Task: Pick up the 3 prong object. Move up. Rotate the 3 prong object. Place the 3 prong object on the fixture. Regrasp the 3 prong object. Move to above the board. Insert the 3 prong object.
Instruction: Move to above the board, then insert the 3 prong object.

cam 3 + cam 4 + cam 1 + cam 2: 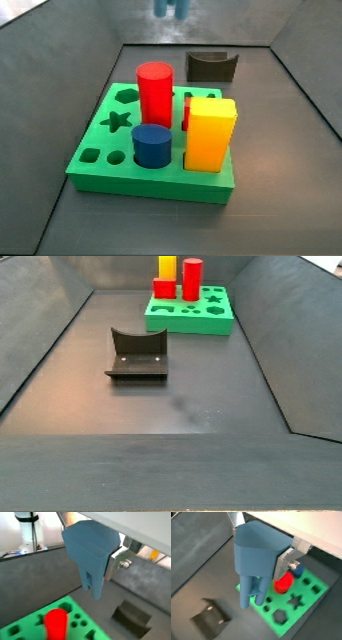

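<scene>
My gripper (95, 558) is shut on the blue 3 prong object (88, 549) and holds it high in the air, prongs pointing down. One silver finger (115, 561) shows against its side; the opposite finger is hidden behind it. In a wrist view the object (254, 557) hangs over the edge of the green board (308, 594), well above it. In a side view only the prong tips (170, 8) show, blurred, above the back of the bin. The dark fixture (211, 66) stands empty behind the board (100, 160); it also shows in a side view (136, 354).
On the board stand a red cylinder (156, 92), a yellow block (210, 132) and a dark blue cylinder (151, 146). Several shaped holes lie open in it (294, 602). Dark sloping walls (40, 346) enclose the grey floor.
</scene>
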